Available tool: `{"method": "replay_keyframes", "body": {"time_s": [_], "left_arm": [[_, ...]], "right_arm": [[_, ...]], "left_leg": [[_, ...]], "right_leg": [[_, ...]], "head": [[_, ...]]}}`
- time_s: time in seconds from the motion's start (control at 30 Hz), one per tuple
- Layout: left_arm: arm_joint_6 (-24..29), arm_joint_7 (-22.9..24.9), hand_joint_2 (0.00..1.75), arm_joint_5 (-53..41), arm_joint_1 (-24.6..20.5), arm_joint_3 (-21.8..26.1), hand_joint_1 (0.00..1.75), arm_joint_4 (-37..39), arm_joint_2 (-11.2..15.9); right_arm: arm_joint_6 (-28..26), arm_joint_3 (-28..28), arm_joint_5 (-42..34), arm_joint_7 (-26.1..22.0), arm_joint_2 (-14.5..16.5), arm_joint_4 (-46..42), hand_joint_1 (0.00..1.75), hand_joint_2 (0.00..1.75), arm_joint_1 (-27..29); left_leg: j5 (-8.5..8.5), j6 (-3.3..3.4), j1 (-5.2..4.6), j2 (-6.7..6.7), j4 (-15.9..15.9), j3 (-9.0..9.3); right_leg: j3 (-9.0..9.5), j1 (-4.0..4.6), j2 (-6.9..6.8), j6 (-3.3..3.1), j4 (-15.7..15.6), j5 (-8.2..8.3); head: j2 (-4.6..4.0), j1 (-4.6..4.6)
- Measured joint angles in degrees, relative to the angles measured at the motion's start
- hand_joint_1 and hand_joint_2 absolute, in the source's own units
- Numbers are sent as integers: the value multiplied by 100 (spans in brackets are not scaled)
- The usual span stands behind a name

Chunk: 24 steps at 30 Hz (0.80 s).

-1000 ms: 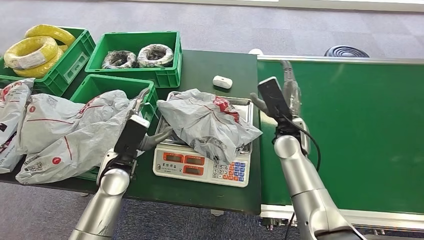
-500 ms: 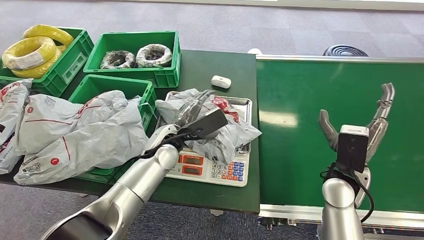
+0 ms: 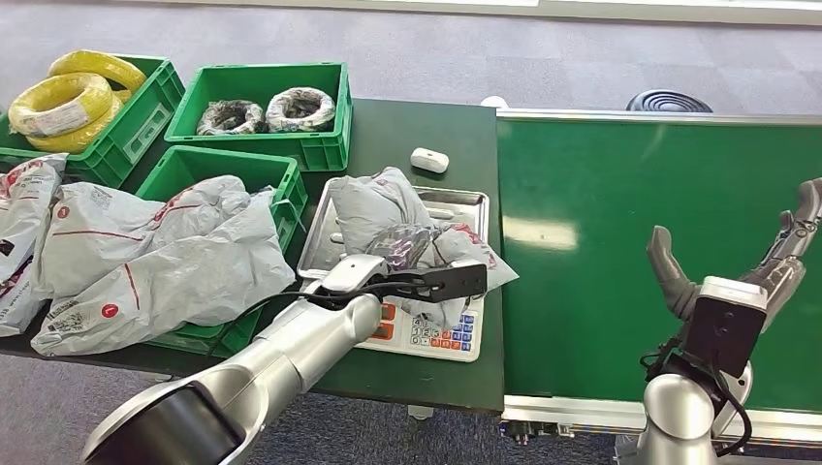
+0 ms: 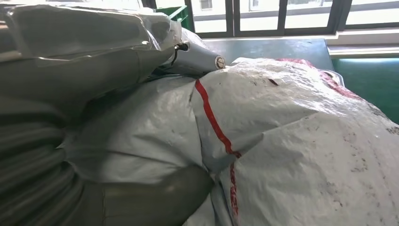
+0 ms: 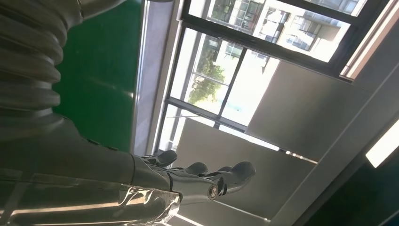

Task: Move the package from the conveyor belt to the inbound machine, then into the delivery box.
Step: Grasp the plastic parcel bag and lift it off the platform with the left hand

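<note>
A grey plastic package (image 3: 383, 205) with red markings lies bunched on the steel tray (image 3: 463, 201) of the weighing scale (image 3: 431, 332). My left hand (image 3: 405, 254) reaches across from the left and grips the package's near side. In the left wrist view the thumb (image 4: 155, 202) sits under the package (image 4: 291, 141) and the fingers (image 4: 197, 59) lie over its top. My right hand (image 3: 742, 257) hovers over the green conveyor belt (image 3: 620, 184) near its front right, fingers spread and holding nothing; the right wrist view shows those fingers (image 5: 207, 181) apart.
A green crate (image 3: 228, 167) left of the scale holds several grey packages (image 3: 155, 257) that spill over its edge. Behind stand a crate of dark coils (image 3: 267, 97) and a crate of yellow cable (image 3: 73, 92). A small white device (image 3: 429, 159) lies behind the scale.
My left hand has reached further over the scale and closed on the package, bunching it up. My right arm has drawn back to the right over the belt, hand still open.
</note>
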Motion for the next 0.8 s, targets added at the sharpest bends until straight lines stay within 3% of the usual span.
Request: {"method": "replay_keyframes", "body": {"time_s": [0.1,0.2,0.33,0.5,0.67,0.8], "left_arm": [[271,-129,175,57,-53,3,175,78,11],[898,-342,175,90,-76,93,175,85,71],[1693,-628,175,96,-110,520,175,-255,338],[1819,-717,175,-34,-125,1162,175,-1001,673],[1876,-745,175,-100,-87,1435,175,-1360,794],[2461,-1027,175,-136,-26,1653,175,-1772,933]], "right_arm": [[11,-76,-1,4,28,-96,0,175,60],[25,-153,-11,5,60,-189,0,175,103],[99,-274,7,15,123,-321,0,175,167],[118,-369,39,17,195,-396,0,175,223],[118,-392,41,16,238,-429,0,175,225],[108,-431,5,-10,250,-431,0,175,242]], "left_leg": [[1,0,0,0,0,7],[2,-1,0,2,0,8],[3,-1,2,14,0,7],[3,-2,4,15,-1,-4],[3,-2,4,15,-1,-17],[3,-2,3,17,0,-26]], "right_leg": [[7,0,1,0,0,1],[8,1,1,0,1,2],[-1,4,7,-1,3,4],[-13,6,8,0,4,3],[-22,4,7,0,4,3],[-30,3,8,0,5,4]], "head": [[1,-1],[0,-1],[1,-2],[1,-2],[0,-1],[1,0]]}}
